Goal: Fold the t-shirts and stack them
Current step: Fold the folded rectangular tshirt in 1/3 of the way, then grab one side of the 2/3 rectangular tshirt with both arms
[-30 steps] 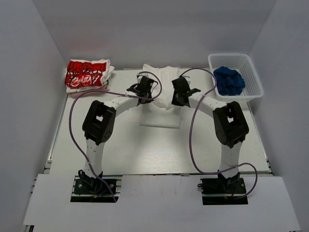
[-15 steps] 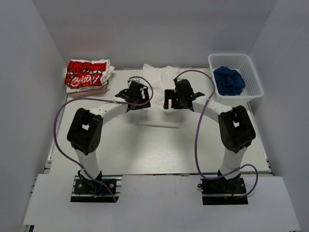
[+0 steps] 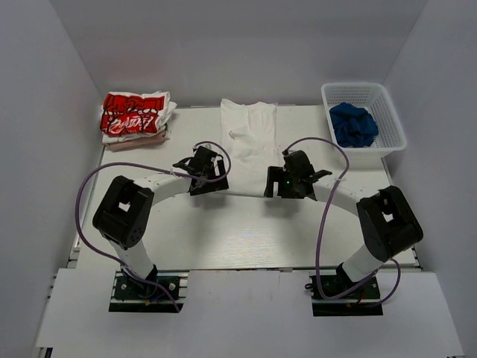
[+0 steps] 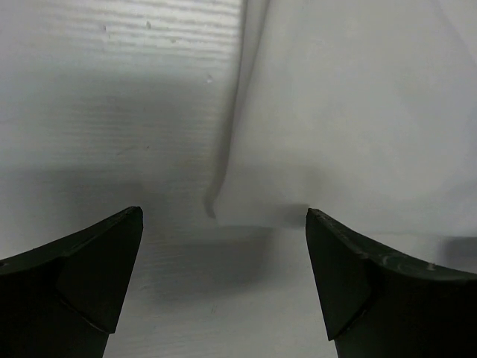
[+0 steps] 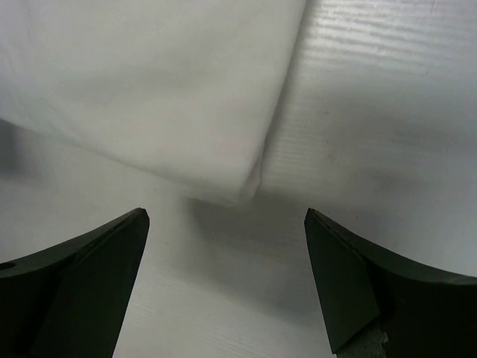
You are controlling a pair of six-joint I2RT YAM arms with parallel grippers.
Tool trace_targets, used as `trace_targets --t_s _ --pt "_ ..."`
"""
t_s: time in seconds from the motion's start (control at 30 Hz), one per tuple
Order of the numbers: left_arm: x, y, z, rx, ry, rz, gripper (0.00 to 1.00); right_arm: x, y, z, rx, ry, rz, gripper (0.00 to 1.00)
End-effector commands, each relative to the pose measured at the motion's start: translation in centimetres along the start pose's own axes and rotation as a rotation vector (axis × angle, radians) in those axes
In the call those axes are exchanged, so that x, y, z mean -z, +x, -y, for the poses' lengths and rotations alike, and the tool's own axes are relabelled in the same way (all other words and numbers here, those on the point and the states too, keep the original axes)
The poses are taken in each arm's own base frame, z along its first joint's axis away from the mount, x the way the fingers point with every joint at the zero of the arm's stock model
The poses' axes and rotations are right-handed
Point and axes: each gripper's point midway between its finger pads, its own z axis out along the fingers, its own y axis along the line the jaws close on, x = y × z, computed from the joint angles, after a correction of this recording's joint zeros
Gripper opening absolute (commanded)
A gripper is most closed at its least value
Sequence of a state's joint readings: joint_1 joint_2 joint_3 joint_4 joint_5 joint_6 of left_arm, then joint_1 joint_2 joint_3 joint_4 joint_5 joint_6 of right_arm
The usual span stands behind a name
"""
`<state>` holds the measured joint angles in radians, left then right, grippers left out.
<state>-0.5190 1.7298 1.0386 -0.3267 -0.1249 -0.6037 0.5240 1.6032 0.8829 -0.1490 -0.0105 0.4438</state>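
White shirt: flat on the desk, folded into a long strip.
Left hand: fingers apart, empty, at the shirt's near-left corner.
Right hand: apart, empty, at its near-right corner.
Change: both just released it; a cross-fold likely comes next.

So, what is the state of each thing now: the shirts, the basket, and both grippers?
white t-shirt: folded into a long strip, lying flat, not held.
printed t-shirt: folded, far left corner.
basket: upright, far right.
blue cloth: crumpled, inside the basket.
left gripper: open, empty, at the strip's near left corner.
right gripper: open, empty, at the near right corner.
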Motion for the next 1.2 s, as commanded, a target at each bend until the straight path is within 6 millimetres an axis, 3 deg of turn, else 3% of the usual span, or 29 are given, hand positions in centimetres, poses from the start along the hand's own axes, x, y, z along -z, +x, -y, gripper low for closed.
trace_targets --t_s 0.0,0.07,0.1,0.2,0.33,0.4,0.43,0.5,0.53,0.57,0.7,0.77,0.83,0.87,0.9,0.97,1.0,1.03,1.07,1.1,1.17 --pt "0.3 -0.1 0.4 0.042 0.056 0.012 1.00 0.6 -0.3 -0.9 -0.040 -0.054 0.041 0.91" --pt "-0.1 0.2 0.3 0.051 0.049 0.002 0.90 0.5 -0.1 -0.8 -0.053 -0.056 0.043 0.91" --pt "-0.4 0.7 0.3 0.049 0.053 -0.017 0.79 0.2 0.1 -0.7 -0.065 -0.054 0.036 0.89" --pt "-1.0 1.3 0.3 0.048 0.058 -0.034 0.73 -0.6 0.6 -0.8 -0.081 -0.063 0.013 0.84" --pt "-1.5 2.0 0.7 0.047 0.085 -0.065 0.51 -1.3 0.1 -0.9 -0.107 -0.063 0.028 0.70" --pt "-1.7 2.3 1.0 0.029 0.091 -0.067 0.39 -1.4 0.2 -0.9 -0.118 -0.061 0.025 0.57" --pt "-1.8 2.1 1.2 0.030 0.097 -0.059 0.31 -1.5 0.1 -0.8 -0.130 -0.059 0.025 0.53" --pt "-2.1 2.6 0.9 0.029 0.091 -0.067 0.00 -1.9 -0.3 -0.7 -0.131 -0.052 0.063 0.43" --pt "-2.4 2.6 0.5 0.036 0.081 -0.072 0.00 -2.0 -0.6 -0.2 -0.136 -0.036 0.081 0.36" --pt "-2.4 2.6 0.5 0.036 0.081 -0.072 0.00 -2.2 -0.8 -0.3 -0.135 -0.039 0.089 0.36" --pt "-1.5 2.5 1.0 0.018 0.106 -0.048 0.00 -2.3 -0.6 -0.3 -0.122 -0.036 0.081 0.00" --pt "-0.5 2.9 1.0 0.002 0.117 -0.042 0.00 -1.2 -0.6 -0.8 -0.112 -0.059 0.089 0.00" --pt "1.7 2.8 1.5 0.004 0.175 -0.022 0.00 -0.5 1.5 0.0 -0.092 -0.032 0.053 0.00" --pt "2.3 4.2 1.1 -0.005 0.189 -0.036 0.00 0.6 1.5 -0.4 -0.083 -0.055 0.069 0.00" --pt "3.1 4.5 0.8 0.006 0.192 -0.033 0.00 1.7 3.9 0.2 -0.081 -0.045 0.029 0.00" --pt "4.9 6.6 1.0 0.020 0.227 -0.074 0.00 4.0 4.6 -1.1 -0.072 -0.121 0.034 0.00" --pt "6.8 6.5 1.5 0.012 0.269 -0.054 0.00 5.5 4.7 -2.0 -0.066 -0.161 0.058 0.00" --pt "8.0 7.2 2.4 0.021 0.317 -0.064 0.00 6.7 6.1 -2.6 -0.075 -0.214 0.045 0.00" --pt "8.6 8.0 2.2 0.031 0.338 -0.074 0.00 7.5 6.1 -3.1 -0.068 -0.235 0.056 0.00" --pt "10.6 7.3 3.4 0.018 0.410 -0.036 0.00 9.3 5.7 -3.8 -0.059 -0.270 0.095 0.00" --pt "12.4 6.5 4.6 0.014 0.469 -0.003 0.00 10.6 4.5 -4.6 -0.043 -0.287 0.135 0.00"
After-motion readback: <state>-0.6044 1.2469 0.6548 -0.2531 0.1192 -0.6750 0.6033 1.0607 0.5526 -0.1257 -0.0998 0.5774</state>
